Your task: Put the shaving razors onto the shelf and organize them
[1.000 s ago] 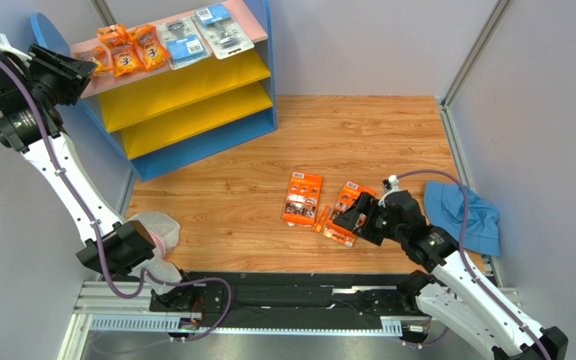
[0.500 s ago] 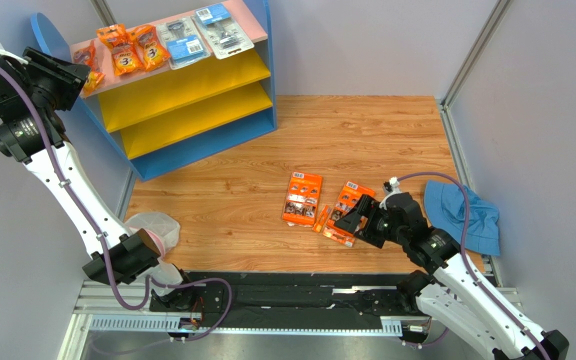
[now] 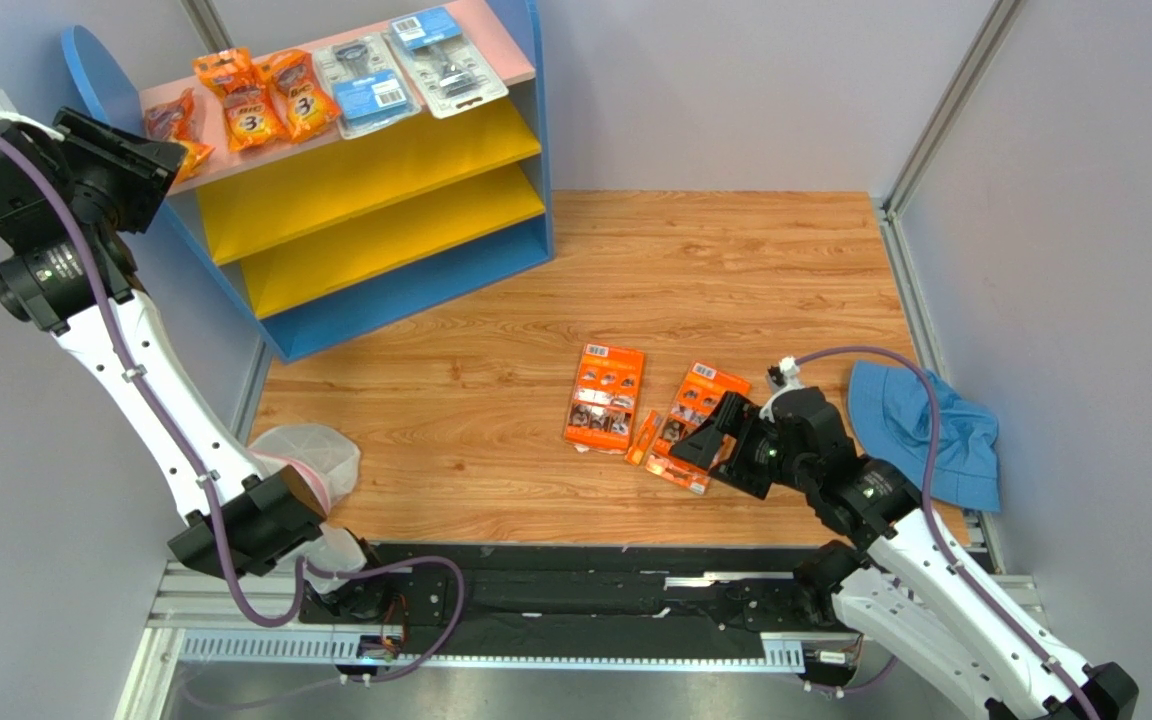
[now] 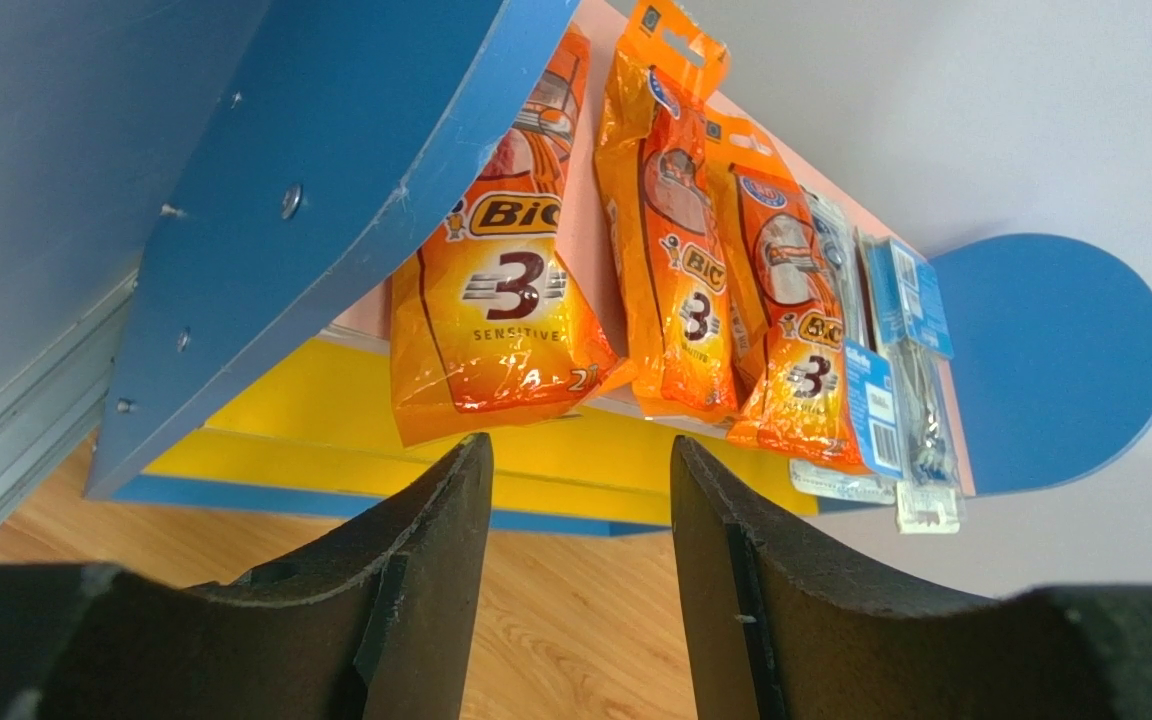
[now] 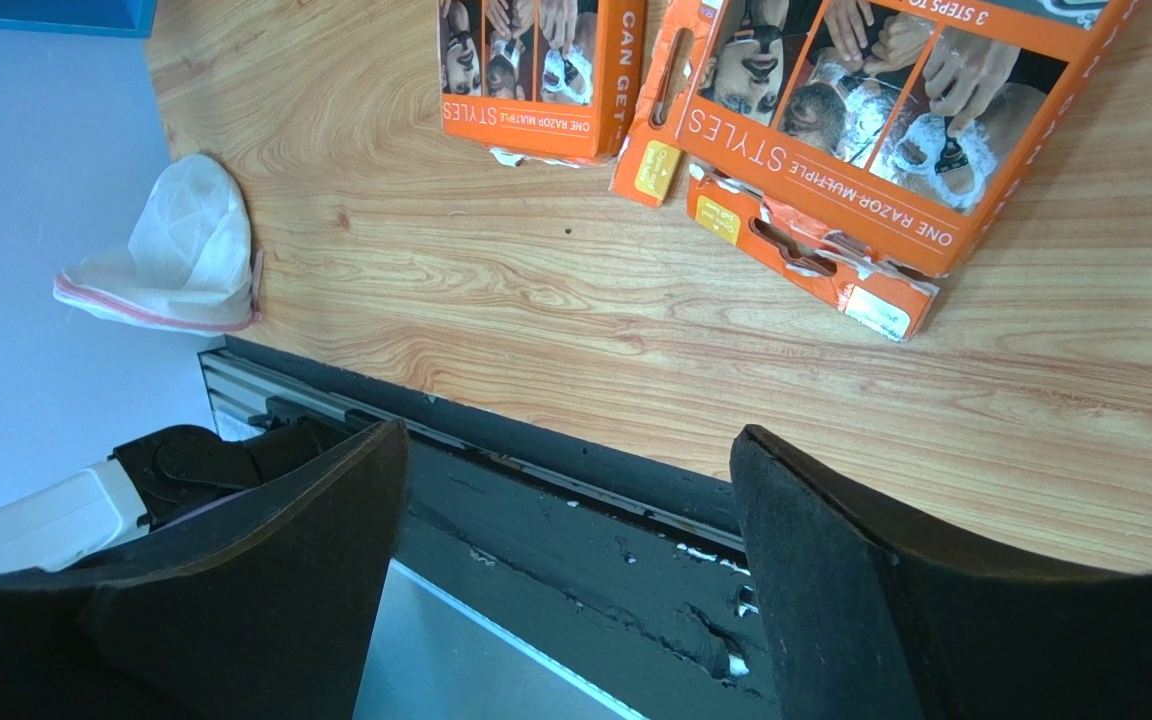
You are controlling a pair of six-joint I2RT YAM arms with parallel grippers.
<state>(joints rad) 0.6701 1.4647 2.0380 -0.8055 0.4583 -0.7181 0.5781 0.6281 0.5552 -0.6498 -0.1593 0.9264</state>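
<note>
The shelf [image 3: 387, 278] stands at the far left. Its pink top board [image 3: 492, 60] holds three small orange bags [image 3: 244, 98] and two clear blister packs [image 3: 402, 68]. The leftmost bag [image 3: 177, 120] lies tilted at the board's left end. My left gripper [image 3: 144, 150] is open and empty just left of that bag. In the left wrist view the gripper [image 4: 579, 450] sits a little short of the bags [image 4: 507, 285]. Two wider orange cards [image 3: 606, 395] [image 3: 699, 402] lie on the wood floor. My right gripper [image 3: 695, 443] is open and empty at their near edge. The right wrist view shows this gripper [image 5: 570, 450] and the cards [image 5: 883, 105].
A blue cloth [image 3: 920, 435] lies right of the right arm. A white plastic bag [image 3: 304, 458] lies by the left arm's base and also shows in the right wrist view [image 5: 177, 248]. A black rail [image 3: 582, 578] runs along the near edge. Grey walls enclose the floor.
The leftmost orange bag turned at the board's left end. My left gripper drew back slightly from it. My right gripper stayed almost still.
</note>
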